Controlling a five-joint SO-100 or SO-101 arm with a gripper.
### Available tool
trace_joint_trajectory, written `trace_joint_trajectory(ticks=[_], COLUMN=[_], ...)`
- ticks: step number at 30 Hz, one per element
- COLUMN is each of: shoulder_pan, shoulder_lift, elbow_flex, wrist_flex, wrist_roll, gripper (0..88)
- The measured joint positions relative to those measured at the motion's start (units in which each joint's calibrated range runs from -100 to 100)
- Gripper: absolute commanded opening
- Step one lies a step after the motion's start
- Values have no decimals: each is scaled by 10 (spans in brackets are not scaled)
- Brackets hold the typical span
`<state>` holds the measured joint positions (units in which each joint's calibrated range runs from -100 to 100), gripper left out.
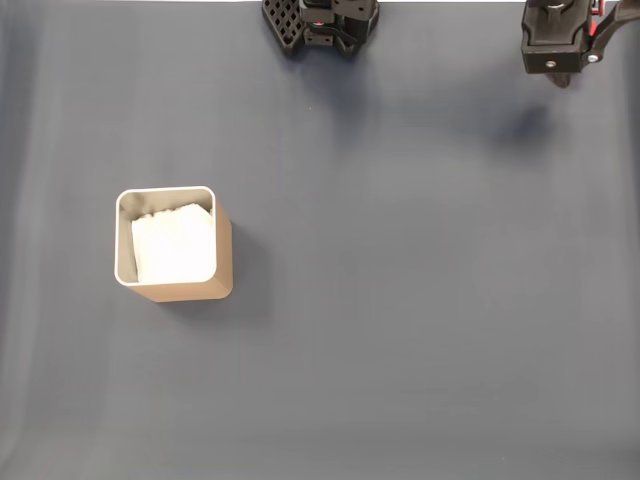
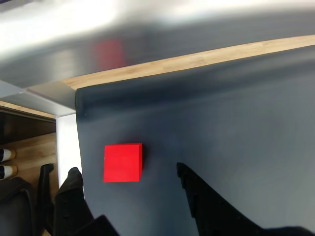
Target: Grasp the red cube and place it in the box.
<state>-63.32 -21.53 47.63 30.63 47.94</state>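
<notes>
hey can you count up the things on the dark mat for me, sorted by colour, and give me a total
Red: 1, the small matte red cube, seen in the wrist view
Tan: 1, the square tan box with white lining, seen in the fixed view
Total: 2

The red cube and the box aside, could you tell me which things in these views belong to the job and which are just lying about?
Part of the job:
red cube, on the dark mat
box, white lining inside
gripper, jaws open either side of the cube

Just there:
dark mat
wooden table edge
chair beyond the table
</notes>
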Motion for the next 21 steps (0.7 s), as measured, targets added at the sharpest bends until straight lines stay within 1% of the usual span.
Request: trace_joint_trajectory(ticks=[21], shoulder_pan=[-32], shoulder_lift=[30], elbow_flex=[-16], wrist_flex=[-13], wrist_roll=[-14], gripper=[447])
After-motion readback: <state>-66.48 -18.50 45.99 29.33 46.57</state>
